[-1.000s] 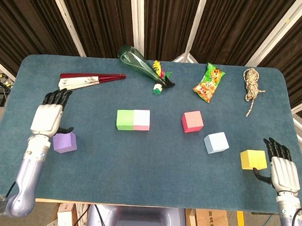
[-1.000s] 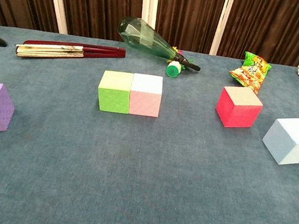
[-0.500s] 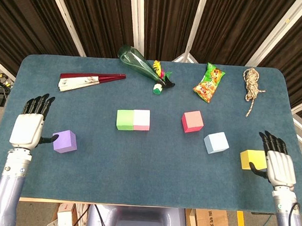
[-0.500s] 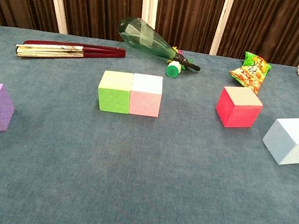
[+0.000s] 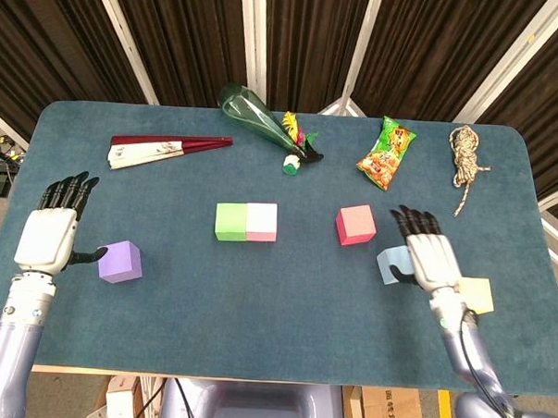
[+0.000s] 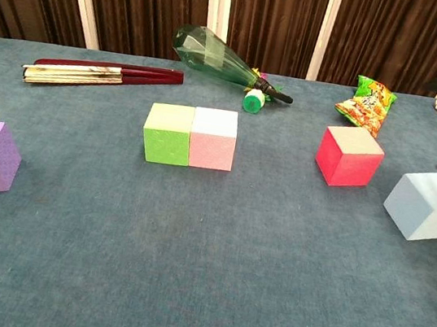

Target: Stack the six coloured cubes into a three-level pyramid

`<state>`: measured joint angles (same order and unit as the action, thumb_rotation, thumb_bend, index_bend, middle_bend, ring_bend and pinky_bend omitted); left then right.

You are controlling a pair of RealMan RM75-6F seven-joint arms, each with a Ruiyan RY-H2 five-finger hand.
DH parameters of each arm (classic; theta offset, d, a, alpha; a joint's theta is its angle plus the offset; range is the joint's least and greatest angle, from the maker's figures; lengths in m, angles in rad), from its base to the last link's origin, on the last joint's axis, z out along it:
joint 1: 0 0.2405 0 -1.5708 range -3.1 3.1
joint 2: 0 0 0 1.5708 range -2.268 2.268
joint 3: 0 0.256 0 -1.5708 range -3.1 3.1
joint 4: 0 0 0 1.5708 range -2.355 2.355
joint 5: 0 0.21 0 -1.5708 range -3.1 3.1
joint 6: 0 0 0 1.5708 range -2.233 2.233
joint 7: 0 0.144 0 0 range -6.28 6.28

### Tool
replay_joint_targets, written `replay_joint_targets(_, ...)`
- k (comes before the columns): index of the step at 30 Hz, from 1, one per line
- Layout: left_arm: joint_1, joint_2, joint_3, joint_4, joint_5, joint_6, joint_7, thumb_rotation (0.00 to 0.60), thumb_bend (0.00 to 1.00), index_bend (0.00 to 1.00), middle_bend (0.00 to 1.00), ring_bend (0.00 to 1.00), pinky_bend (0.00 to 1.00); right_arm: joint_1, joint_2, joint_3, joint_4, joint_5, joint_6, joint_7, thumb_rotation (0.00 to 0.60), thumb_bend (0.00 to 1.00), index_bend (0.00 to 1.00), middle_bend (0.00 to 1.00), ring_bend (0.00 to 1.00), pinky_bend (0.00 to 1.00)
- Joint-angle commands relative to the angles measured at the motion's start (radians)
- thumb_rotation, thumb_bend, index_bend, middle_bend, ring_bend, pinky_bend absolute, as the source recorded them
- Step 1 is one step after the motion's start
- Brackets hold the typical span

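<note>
right hand (image 5: 432,255) has swung from yellow cube (image 5: 476,293) to over blue cube (image 6: 428,206), fingers spread, empty; likely next pick; left hand (image 5: 48,234) spread beside purple cube (image 5: 120,261); green+pink pair (image 5: 247,221) = base.

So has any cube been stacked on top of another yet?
No: in the chest view the green cube and pink cube sit side by side on the table, and the other cubes stand apart, single.
</note>
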<state>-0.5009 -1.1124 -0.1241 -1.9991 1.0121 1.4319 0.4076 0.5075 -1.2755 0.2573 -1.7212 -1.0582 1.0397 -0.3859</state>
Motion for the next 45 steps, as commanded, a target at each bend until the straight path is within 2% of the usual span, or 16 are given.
replay_joint_targets(1, 0.004, 0.006, -0.007, -0.001, -0.003, -0.006, -0.005, 0.600, 0.07, 0.00, 0.00, 0.00, 0.00, 0.088, -0.057, 0.021, 0.073, 0.064, -0.091, -0.056, 0.600, 0.29, 0.00, 0.00, 0.00, 0.00)
replay_joint_targets(14, 0.022, 0.021, -0.037, 0.000, -0.009, -0.025, -0.025, 0.600, 0.07, 0.00, 0.00, 0.00, 0.00, 0.258, -0.200, 0.023, 0.272, 0.189, -0.187, -0.140, 0.600, 0.29, 0.00, 0.00, 0.00, 0.00)
replay_joint_targets(30, 0.032, 0.018, -0.054, 0.008, -0.021, -0.048, -0.022, 0.600, 0.07, 0.00, 0.00, 0.00, 0.00, 0.334, -0.249, -0.023, 0.425, 0.313, -0.241, -0.185, 0.600, 0.29, 0.00, 0.00, 0.00, 0.00)
replay_joint_targets(45, 0.040, 0.018, -0.068, 0.007, -0.022, -0.055, -0.022, 0.600, 0.07, 0.00, 0.00, 0.00, 0.00, 0.390, -0.320, -0.013, 0.511, 0.325, -0.248, -0.156, 0.600, 0.29, 0.00, 0.00, 0.00, 0.00)
